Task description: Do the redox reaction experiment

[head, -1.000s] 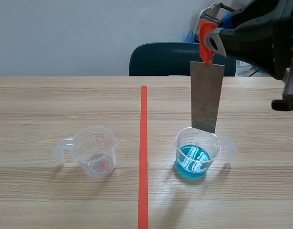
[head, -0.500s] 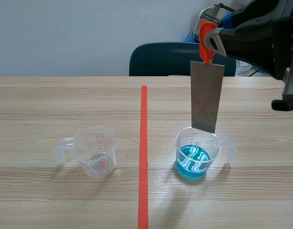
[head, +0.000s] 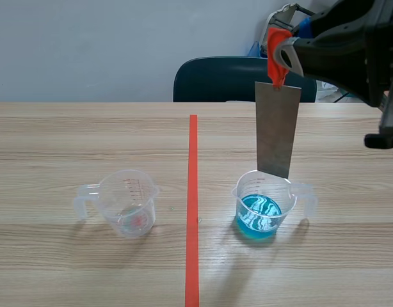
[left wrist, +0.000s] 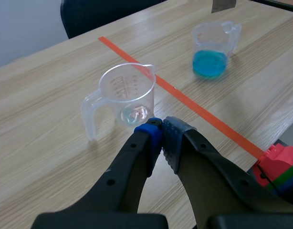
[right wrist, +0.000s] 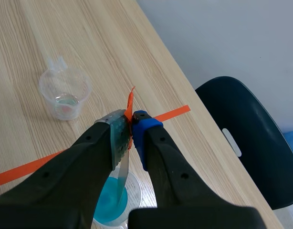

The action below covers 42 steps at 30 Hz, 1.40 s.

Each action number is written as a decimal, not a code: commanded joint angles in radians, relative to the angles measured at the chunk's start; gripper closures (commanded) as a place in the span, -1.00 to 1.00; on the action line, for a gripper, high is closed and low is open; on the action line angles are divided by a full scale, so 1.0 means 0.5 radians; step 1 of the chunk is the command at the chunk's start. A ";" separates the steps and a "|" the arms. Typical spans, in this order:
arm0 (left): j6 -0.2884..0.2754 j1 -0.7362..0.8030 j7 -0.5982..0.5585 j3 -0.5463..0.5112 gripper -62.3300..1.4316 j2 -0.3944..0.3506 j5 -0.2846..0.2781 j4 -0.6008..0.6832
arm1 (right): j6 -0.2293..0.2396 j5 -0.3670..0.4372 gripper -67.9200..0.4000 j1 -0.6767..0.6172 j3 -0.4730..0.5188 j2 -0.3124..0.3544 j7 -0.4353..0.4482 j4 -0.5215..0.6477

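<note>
Grey metal strip with orange-red tab, clamped in the black right gripper; beneath it, clear cup holding blue liquid; wood-grain table.

We see right gripper raised, pinching orange tab atop metal strip. Strip hangs near upright, lower edge at rim of blue-liquid cup. We note clear cup across tape line, handle outward. Dark chair behind table.
</note>
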 commanded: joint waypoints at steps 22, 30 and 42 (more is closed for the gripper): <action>-0.365 -1.389 0.440 0.494 0.88 -0.217 -0.095 0.039 | 0.000 0.022 0.97 0.030 0.019 0.000 0.017 0.013; -0.210 -1.804 0.696 1.003 0.88 -0.207 -0.240 0.031 | 0.000 0.022 0.97 0.030 0.019 0.000 0.017 0.013; -0.105 -2.284 0.834 1.411 0.88 0.031 -0.240 -0.337 | 0.000 0.022 0.97 0.030 0.019 0.000 0.018 0.013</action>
